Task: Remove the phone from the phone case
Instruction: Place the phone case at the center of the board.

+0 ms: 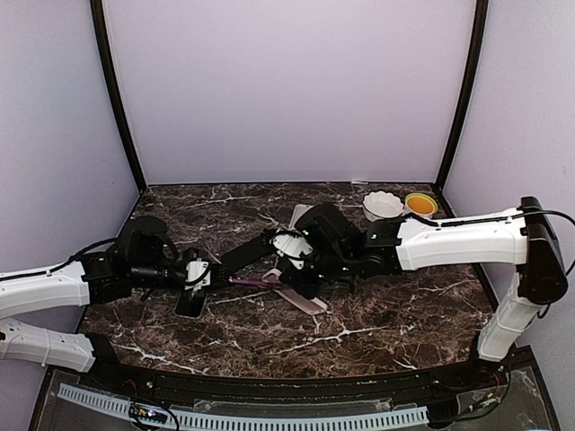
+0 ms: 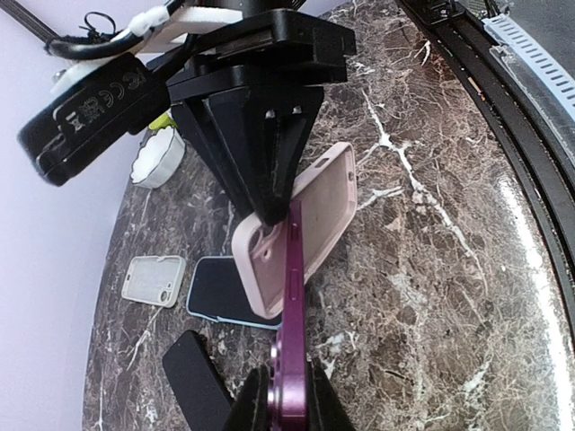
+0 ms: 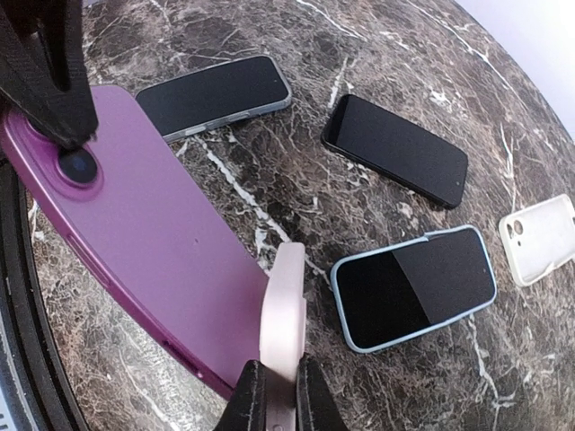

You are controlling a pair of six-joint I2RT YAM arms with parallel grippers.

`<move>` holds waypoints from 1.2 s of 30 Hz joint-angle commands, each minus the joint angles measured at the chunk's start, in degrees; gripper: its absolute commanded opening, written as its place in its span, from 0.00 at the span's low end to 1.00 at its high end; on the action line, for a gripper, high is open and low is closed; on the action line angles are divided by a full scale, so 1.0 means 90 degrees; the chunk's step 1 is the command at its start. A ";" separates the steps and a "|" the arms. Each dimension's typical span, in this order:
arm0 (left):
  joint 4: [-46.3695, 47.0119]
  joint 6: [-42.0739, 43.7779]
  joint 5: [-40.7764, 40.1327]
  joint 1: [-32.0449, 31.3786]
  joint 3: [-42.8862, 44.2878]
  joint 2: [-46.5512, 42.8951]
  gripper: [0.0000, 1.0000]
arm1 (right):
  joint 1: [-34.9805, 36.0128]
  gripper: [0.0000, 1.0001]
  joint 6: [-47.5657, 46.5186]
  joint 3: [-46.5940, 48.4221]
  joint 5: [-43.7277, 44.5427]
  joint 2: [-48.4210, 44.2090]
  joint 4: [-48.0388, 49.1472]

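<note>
left gripper (image 2: pixel 289 404) pinches purple phone (image 2: pixel 289 310) | right gripper (image 3: pixel 281 395) pinches pink case (image 3: pixel 286 301)

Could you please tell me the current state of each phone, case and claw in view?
purple phone: out of its case, gripped on edge.
pink case: empty, lifted off the table.
left claw: shut on the purple phone.
right claw: shut on the pink case.
white case: empty, lying flat.
blue-cased phone: lying screen up, screen dark.
</note>
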 commanded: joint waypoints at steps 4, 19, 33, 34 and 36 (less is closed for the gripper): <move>0.0940 0.0095 -0.0209 0.0038 0.0092 -0.0347 0.00 | -0.0792 0.00 0.0940 -0.0563 0.0269 -0.0651 0.0000; 0.1085 -0.0318 -0.0779 0.0047 0.0105 -0.0355 0.00 | -0.3308 0.00 0.2056 -0.0470 -0.1881 -0.0125 0.1475; 0.1682 -0.1797 -0.0840 0.1381 0.0350 -0.0111 0.00 | -0.4264 0.00 0.3405 -0.0277 -0.2800 0.1177 0.2979; 0.1701 -0.1908 -0.0848 0.1437 0.0359 -0.0079 0.00 | -0.4307 0.00 0.3423 -0.0278 -0.2806 0.1264 0.3037; 0.1786 -0.2126 -0.0885 0.1593 0.0367 -0.0041 0.00 | -0.4383 0.00 0.3402 -0.0226 -0.2859 0.1486 0.3084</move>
